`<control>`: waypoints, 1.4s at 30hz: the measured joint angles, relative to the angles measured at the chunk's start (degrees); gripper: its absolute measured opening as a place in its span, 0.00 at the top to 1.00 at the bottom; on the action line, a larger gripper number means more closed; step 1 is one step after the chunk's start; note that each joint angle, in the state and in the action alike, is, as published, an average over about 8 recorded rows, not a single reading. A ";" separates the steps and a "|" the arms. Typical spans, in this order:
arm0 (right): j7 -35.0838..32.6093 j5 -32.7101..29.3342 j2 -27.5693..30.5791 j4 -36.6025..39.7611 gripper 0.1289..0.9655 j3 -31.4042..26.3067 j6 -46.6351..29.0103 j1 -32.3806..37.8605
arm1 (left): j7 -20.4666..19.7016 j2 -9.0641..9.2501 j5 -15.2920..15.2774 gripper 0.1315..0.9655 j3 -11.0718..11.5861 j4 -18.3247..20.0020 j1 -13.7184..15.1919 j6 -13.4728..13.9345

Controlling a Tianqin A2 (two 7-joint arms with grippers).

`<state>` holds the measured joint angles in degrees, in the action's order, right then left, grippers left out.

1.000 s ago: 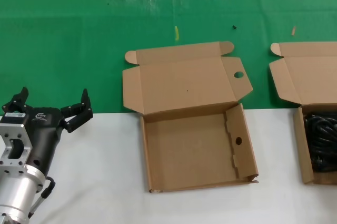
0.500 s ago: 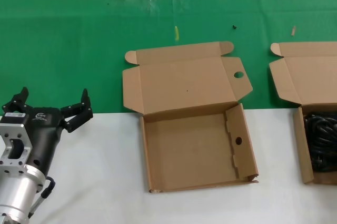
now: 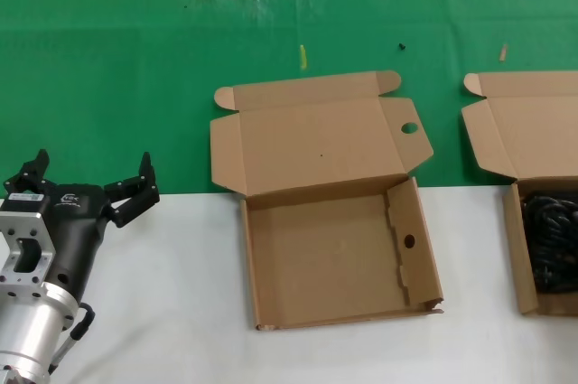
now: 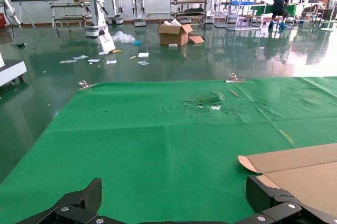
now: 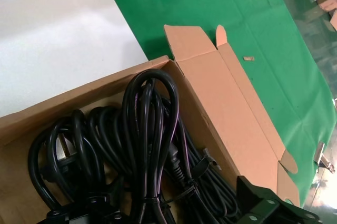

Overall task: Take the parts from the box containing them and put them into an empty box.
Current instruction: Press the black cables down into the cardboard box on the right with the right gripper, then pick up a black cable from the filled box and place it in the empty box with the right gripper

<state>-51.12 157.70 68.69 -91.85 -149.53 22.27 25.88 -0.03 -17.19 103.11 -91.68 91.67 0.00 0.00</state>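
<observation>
A green cloth covers the far part of the white tabletop, and beyond the cloth the left wrist view shows a wide hall with shelving and other robots standing well off.

On the table, near the middle of the head view, lies the empty box (image 3: pixel 339 257) — a shallow brown cardboard mailer with its hinged lid folded back onto the green, a round hole in the lid flap and another in the side wall. Nothing lies in its tray; the bare cardboard floor shows from wall to wall. At the table's right edge sits the second shallow brown cardboard mailer, the box containing them (image 3: pixel 517 248), only partly in view. Inside it are the parts (image 5: pixel 147 145): thin black power cords bundled in long loops, several bundles packed side by side and tied near their lower ends.

The left gripper (image 3: pixel 90 187) rests over the table's left side, well apart from both boxes, its black fingers spread and holding nothing. The right gripper (image 5: pixel 274 208) shows only in its own wrist view, hanging above the cord-filled box, its fingers spread.

Judging from this, the transfer has not begun — every cord seen is in the source box and none in the target. All the picking and placing is left to do, and the right arm looks best placed to start.
</observation>
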 joint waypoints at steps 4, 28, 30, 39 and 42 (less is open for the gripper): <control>0.32 -0.02 -0.05 0.39 0.25 -0.45 -0.32 0.65 | 0.00 0.00 0.00 0.00 0.00 0.00 0.00 0.00; 3.81 -1.25 4.70 -8.54 0.86 5.42 1.39 -4.65 | 0.01 0.00 0.00 0.00 0.00 0.00 0.00 0.00; 4.61 -1.96 5.55 -10.94 0.86 6.91 1.95 -6.24 | 0.01 0.00 0.00 0.00 0.00 0.00 0.00 0.00; 6.97 -4.28 6.83 -19.97 0.92 11.94 3.32 -12.15 | 0.01 0.00 0.00 0.00 0.00 0.00 0.00 0.00; 6.46 -4.03 5.46 -22.54 0.92 11.66 2.72 -12.17 | 0.01 0.00 0.00 0.00 0.00 0.00 0.00 0.00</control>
<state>-44.66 153.67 74.16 -114.39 -137.87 24.99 13.71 -0.02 -17.19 103.11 -91.68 91.67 0.00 0.00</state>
